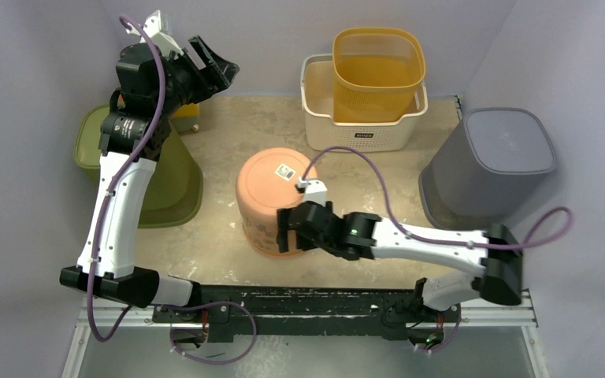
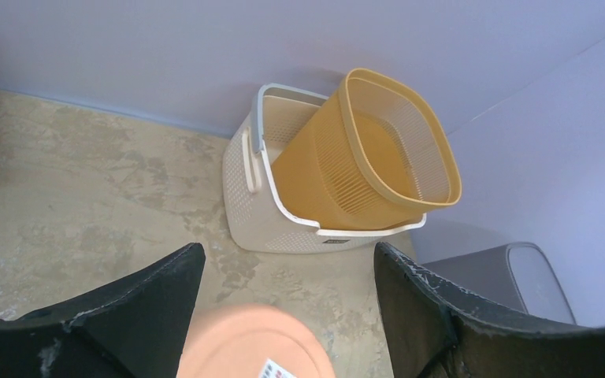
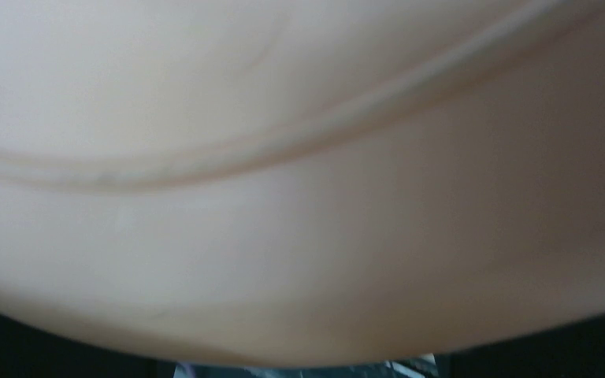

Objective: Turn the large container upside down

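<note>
Near the centre of the table, the right gripper (image 1: pixel 293 231) reaches in low from 4 o'clock and presses against the near wall of the salmon plastic container (image 1: pixel 272 189). Its jaws are spread as wide as they go. From above nothing looks clamped between them, so I judge this to be the approach to a grasp, not yet a pinch. The right wrist camera shows only the container's pale wall (image 3: pixel 299 197), so the contact is very close.

The container stands at the centre of the table (image 1: pixel 228 134). Its flat base and sticker (image 1: pixel 286 172) face up and its wider rim faces down toward 6 o'clock, so the flip looks essentially done. The arm is probably there to grasp it.

At 9 o'clock an olive green bin (image 1: pixel 181 189) sits partly under the left arm, and at 3 o'clock there is a grey bin (image 1: pixel 488 157). Both are well apart from the work.

At 11 o'clock the left gripper (image 1: pixel 213 67) hangs high with its jaws wide and empty, likely parked out of the way. Its camera looks down on the container's base (image 2: pixel 252 346).

Farthest back, at 12 to 1 o'clock, a yellow slatted basket (image 1: pixel 378 98) stands nested in a white perforated basket (image 1: pixel 362 138).
</note>
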Robot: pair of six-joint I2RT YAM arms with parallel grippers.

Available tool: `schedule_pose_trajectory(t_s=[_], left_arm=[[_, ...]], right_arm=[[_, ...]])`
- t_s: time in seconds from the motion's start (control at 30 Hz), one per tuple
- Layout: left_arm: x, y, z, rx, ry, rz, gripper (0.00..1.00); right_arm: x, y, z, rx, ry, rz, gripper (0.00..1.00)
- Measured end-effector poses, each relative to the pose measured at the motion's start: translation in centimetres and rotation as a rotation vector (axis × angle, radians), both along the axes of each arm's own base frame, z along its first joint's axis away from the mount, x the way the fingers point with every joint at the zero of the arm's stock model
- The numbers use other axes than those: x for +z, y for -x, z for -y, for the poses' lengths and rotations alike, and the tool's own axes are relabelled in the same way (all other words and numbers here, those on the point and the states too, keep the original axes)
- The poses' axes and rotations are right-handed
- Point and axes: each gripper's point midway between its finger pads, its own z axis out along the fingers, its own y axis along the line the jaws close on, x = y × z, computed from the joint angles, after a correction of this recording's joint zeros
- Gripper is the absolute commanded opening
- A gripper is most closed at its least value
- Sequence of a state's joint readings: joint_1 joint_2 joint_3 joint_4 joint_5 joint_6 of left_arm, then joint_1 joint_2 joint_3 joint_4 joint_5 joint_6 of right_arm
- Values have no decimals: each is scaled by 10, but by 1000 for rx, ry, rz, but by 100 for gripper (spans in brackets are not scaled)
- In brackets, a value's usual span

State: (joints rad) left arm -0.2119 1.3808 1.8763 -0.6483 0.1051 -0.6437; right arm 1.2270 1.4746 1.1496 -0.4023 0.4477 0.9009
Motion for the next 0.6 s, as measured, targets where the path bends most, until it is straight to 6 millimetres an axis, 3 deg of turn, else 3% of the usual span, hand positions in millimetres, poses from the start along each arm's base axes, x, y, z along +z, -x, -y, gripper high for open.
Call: schedule_pose_trajectory(t_s=[0.1, 0.23, 0.6], left_arm=[[6, 5, 1, -10, 8, 14, 76], [11, 10, 2, -22, 22, 23, 76], [24, 30, 4, -51, 45, 57, 76]], right_arm=[[-9, -26, -30, -1, 41, 51, 100], [-15, -65, -56, -10, 54, 92, 100], [-7, -212, -79, -71, 40, 260, 100]])
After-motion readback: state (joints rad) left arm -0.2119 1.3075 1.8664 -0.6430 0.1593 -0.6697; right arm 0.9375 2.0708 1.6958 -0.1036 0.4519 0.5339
